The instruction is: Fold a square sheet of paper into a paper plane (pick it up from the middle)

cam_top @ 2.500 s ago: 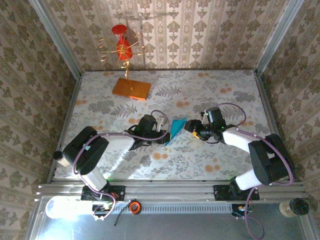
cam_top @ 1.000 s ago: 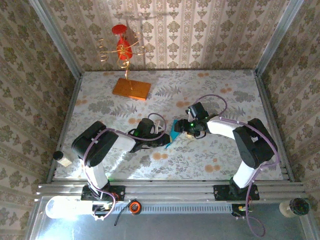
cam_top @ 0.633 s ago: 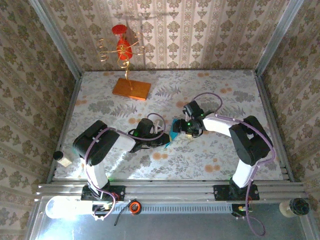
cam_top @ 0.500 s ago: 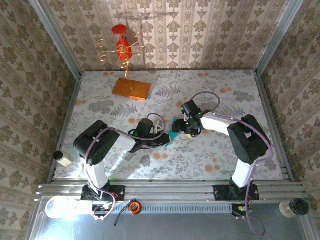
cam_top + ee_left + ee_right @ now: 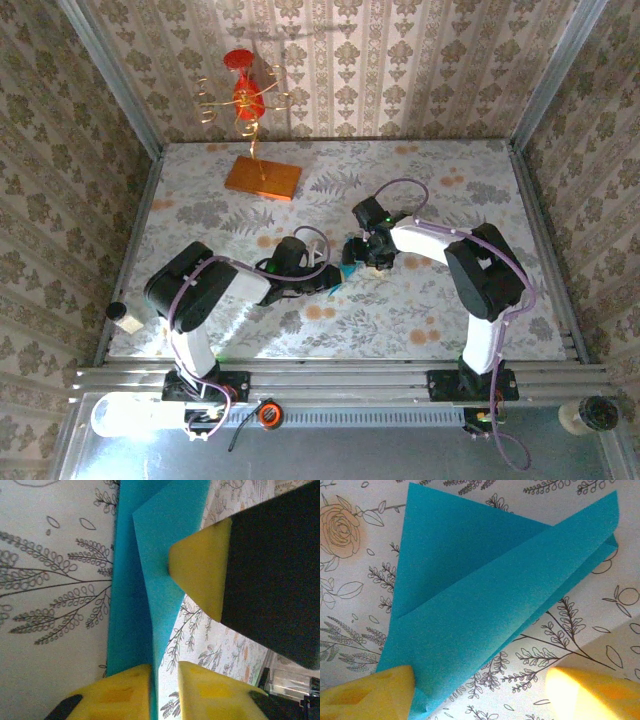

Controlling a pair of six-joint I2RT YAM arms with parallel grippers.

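The cyan-blue paper (image 5: pixel 347 269) lies mid-table, folded into a narrow pointed shape with lengthwise creases; the grippers cover most of it in the top view. My left gripper (image 5: pixel 326 283) reaches it from the left. In the left wrist view the raised fold (image 5: pixel 150 580) runs along my left pad (image 5: pixel 115 695), with a thin strip of table between it and the other pad; the left gripper (image 5: pixel 165 696) is narrowly open. My right gripper (image 5: pixel 358 250) is over the paper's far end. It (image 5: pixel 480 692) stands wide open, its left pad (image 5: pixel 365 695) on a corner of the folded paper (image 5: pixel 485 595).
An orange slab (image 5: pixel 262 178) lies at the back left with a red and gold wire ornament (image 5: pixel 245 95) rising from it. Patterned walls close in the table on three sides. The right gripper's yellow pad (image 5: pixel 200 575) presses against the paper in the left wrist view.
The right gripper has moved left across the table onto the paper's far end. The left gripper sank slightly. The paper is now mostly covered.
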